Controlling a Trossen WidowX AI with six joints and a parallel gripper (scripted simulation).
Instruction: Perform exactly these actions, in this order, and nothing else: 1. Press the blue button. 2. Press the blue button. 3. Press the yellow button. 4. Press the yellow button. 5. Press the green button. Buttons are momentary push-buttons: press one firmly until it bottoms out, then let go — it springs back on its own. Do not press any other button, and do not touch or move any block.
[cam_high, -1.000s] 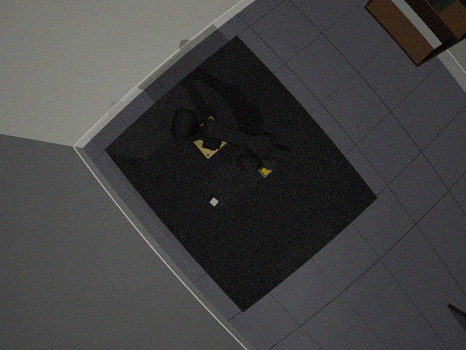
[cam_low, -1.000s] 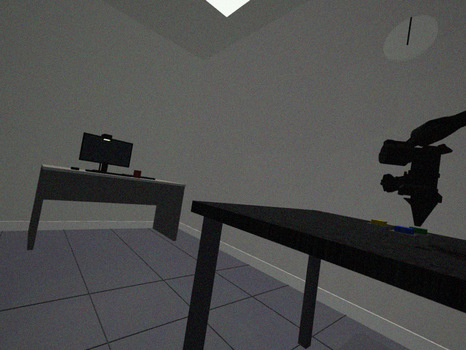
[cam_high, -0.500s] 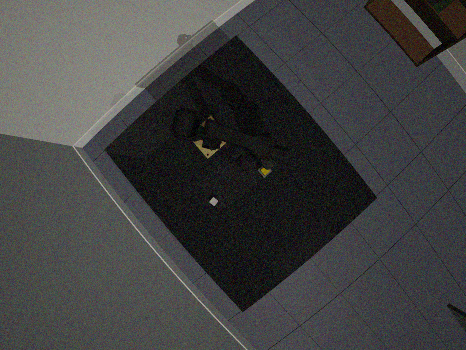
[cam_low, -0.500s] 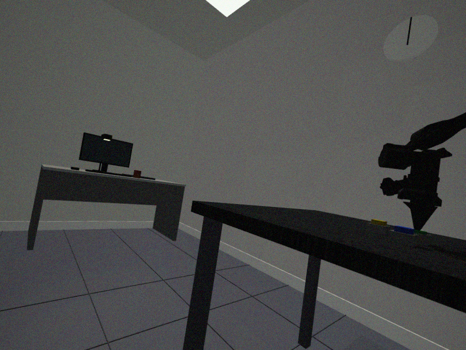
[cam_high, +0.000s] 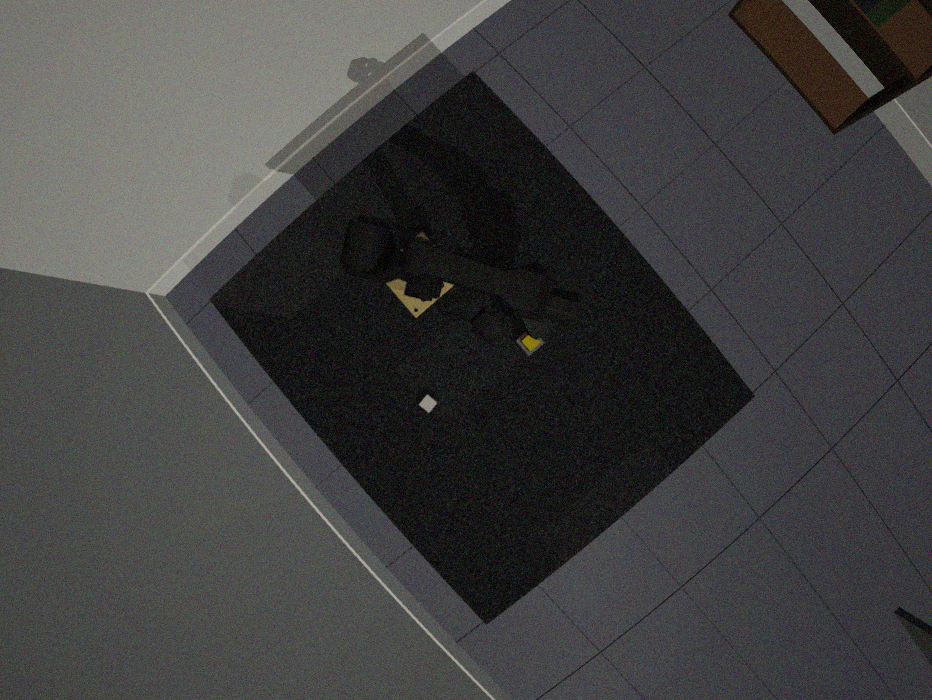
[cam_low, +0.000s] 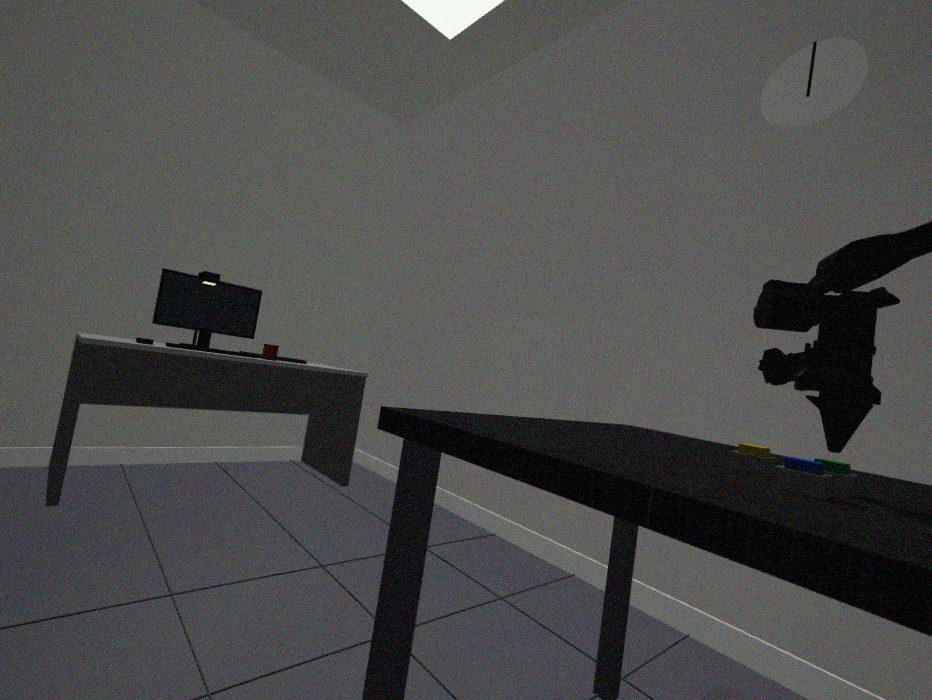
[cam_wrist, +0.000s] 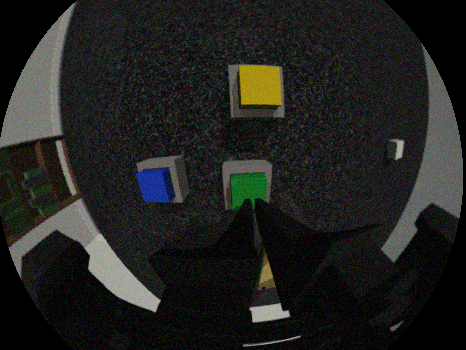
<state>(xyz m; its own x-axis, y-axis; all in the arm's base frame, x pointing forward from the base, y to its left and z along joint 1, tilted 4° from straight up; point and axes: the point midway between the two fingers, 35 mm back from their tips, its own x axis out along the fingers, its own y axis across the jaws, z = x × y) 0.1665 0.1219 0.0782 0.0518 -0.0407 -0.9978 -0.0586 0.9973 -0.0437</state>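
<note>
Three square push-buttons sit close together on the dark bench (cam_low: 572, 459), and the green square button in its grey housing (cam_wrist: 248, 187) is the landmark. From the wrist view, the blue square button (cam_wrist: 156, 184) lies just to its left and the yellow square button (cam_wrist: 260, 86) beyond it, further from the arm. A small white cube block (cam_wrist: 397, 149) rests well apart to the green button's right. The black pointed claw (cam_wrist: 253, 204) hangs directly over the green button's near edge, fingers pinched nearly together with nothing between them, forming a single tip. In the exterior view that tip (cam_low: 836, 446) sits a little above the green cap (cam_low: 831, 465), not touching it. Judging by this placement, the fifth step, pressing green, seems to be in hand. The next move calls for a straight descent, perhaps nudged slightly forward to centre on the cap, pushing until it bottoms out, then lifting away while keeping off the neighbouring blue button.
</note>
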